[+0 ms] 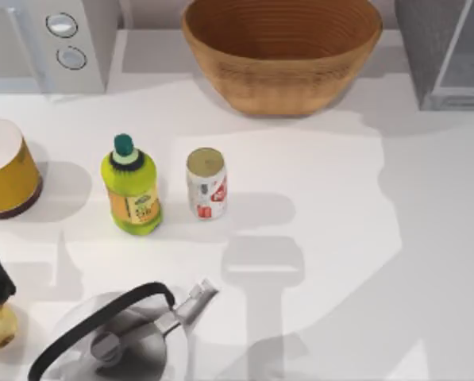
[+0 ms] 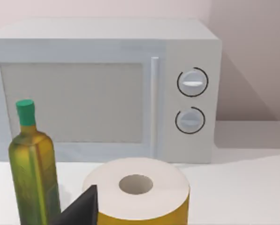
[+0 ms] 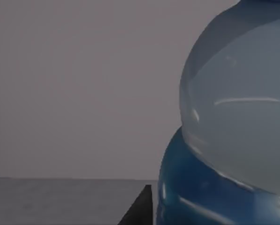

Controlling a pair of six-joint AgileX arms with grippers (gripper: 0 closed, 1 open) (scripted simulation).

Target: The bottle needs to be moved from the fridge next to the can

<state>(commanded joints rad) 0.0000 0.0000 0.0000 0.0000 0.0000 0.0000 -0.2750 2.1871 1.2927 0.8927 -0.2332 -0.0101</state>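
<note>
Right against the right claw's camera looms the bottle [image 3: 238, 122].

Open table [image 1: 364, 238] lies to the right of the can [image 1: 206, 182]. On its left the yellow-green bottle [image 1: 131, 189] crowds close; a kettle [image 1: 113, 337] blocks the front, a basket [image 1: 281, 49] the back.

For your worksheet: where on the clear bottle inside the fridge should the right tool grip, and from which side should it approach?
Probably the bottle body at its blue label band, below the rounded clear shoulder. Approach level, through the fridge opening, since the bottle looks upright against the grey interior.
</note>
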